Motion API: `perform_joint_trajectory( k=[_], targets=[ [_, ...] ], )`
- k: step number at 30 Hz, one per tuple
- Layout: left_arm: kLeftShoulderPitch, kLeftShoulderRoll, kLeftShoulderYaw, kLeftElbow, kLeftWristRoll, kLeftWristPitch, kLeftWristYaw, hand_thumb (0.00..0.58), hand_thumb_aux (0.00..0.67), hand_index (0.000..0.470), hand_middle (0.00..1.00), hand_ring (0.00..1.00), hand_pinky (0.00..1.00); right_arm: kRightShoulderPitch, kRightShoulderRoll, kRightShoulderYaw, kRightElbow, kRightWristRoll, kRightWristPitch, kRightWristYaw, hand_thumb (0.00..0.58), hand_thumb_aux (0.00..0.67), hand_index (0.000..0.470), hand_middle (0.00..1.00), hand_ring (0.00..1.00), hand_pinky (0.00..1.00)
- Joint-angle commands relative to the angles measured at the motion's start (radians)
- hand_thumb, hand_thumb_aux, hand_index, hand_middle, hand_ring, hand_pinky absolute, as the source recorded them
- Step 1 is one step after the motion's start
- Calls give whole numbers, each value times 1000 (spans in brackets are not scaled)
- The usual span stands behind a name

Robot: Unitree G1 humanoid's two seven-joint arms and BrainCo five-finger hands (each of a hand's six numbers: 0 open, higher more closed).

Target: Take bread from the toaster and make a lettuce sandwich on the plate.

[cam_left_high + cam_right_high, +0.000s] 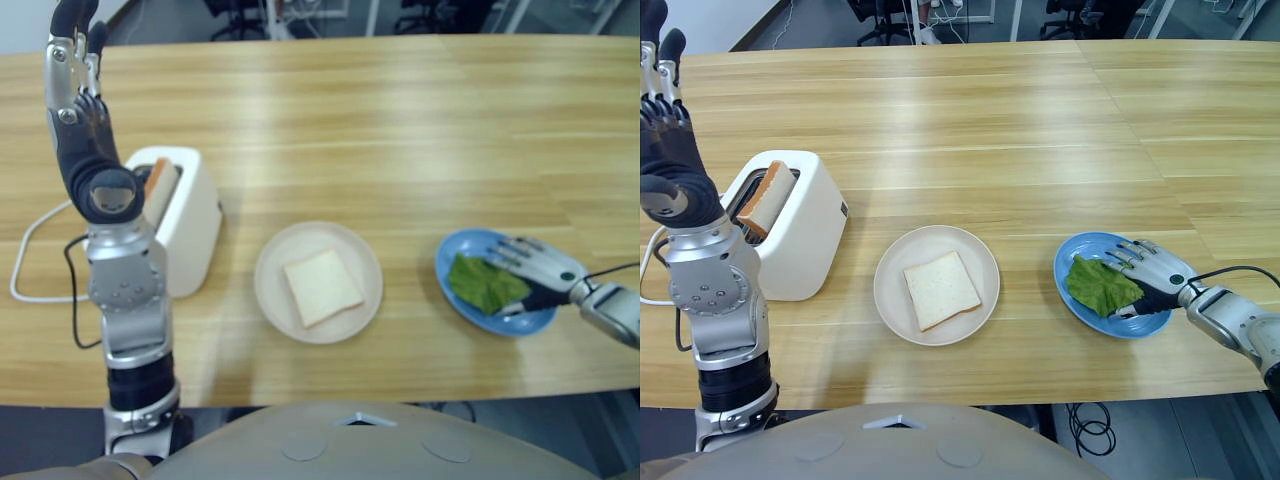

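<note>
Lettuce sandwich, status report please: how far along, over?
Left hand raised near toaster, open, empty. Right hand on lettuce in blue plate, grip unclear. One bread slice on white plate, second slice in toaster. Nothing between the plates.

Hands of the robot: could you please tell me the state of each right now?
Left hand: raised, open, holding nothing.
Right hand: over the lettuce on the blue plate; grip cannot be told.
</note>
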Motion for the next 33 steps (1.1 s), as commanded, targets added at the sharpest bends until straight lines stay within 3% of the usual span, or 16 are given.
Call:
perform_joint_trajectory(
  k=[1,7,8,9,10,11,19,20,21,22,33],
  targets=[
    [8,7,11,-22,-7,14,-14,0,0,0,0,0,0,-30,15,54,44,-26,2,0,0,0,0,0,0,0],
    [12,10,15,-39,-12,26,-29,0,0,0,0,0,0,-85,66,135,119,-63,18,-28,0,0,0,0,0,0],
    [12,11,16,-40,-12,28,-31,0,0,0,0,0,0,-93,78,145,134,-66,19,-33,108,66,45,0,0,0],
    [13,11,16,-41,-13,29,-33,0,0,0,0,0,0,-100,84,152,144,-67,20,-37,449,352,242,0,0,0],
    [12,11,17,-42,-15,31,-36,0,0,0,0,0,0,-100,86,157,148,-65,22,-41,572,591,406,0,0,0],
    [12,12,18,-44,-17,32,-38,0,0,0,0,0,0,-101,88,160,153,-59,22,-47,580,670,460,0,0,0],
    [12,10,24,-50,-17,43,-47,0,0,0,0,0,0,-123,111,156,176,-22,24,-113,580,670,460,0,0,0],
    [11,9,22,-50,-15,44,-48,0,0,0,0,0,0,-126,113,157,177,-22,24,-128,580,670,460,90,90,90],
    [10,8,21,-50,-14,45,-49,0,0,0,0,0,0,-127,115,158,177,-24,25,-141,580,670,460,922,922,922],
    [10,8,20,-50,-14,46,-50,0,0,0,0,0,0,-129,116,158,178,-25,26,-153,580,670,460,1000,1000,1000],
    [-13,7,-1,-26,6,51,-51,0,0,0,0,0,0,-140,120,152,160,-11,66,-247,580,670,460,1000,1000,1000]
  ],
)
